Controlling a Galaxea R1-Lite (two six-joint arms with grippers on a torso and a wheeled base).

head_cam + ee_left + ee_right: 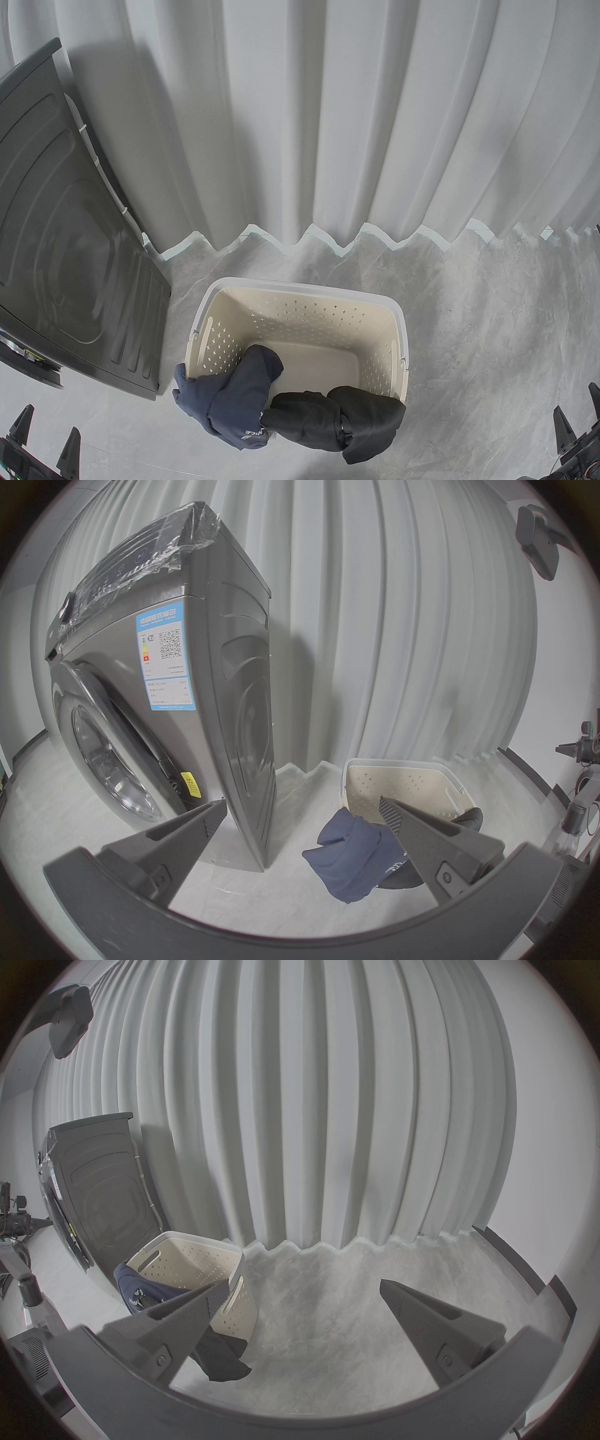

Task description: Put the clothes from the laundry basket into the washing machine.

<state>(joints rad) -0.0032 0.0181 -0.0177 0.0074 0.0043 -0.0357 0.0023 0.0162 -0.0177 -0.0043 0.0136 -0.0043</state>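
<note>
A cream laundry basket (300,294) (406,780) (187,1260) stands on the grey floor before a white curtain. A navy garment (234,390) (353,855) (140,1288) hangs over its near left rim. Beside that garment a black one (340,422) (219,1357) drapes over the near rim. The dark grey washing machine (62,250) (187,686) (100,1179) stands left of the basket, its round door (106,755) ajar. My left gripper (44,440) (303,833) is open, high at the near left. My right gripper (578,412) (303,1313) is open at the near right, apart from the basket.
A pleated white curtain (350,119) hangs behind the basket down to the floor. Open grey floor (500,325) stretches right of the basket. My own head camera is at the edge of the wrist views.
</note>
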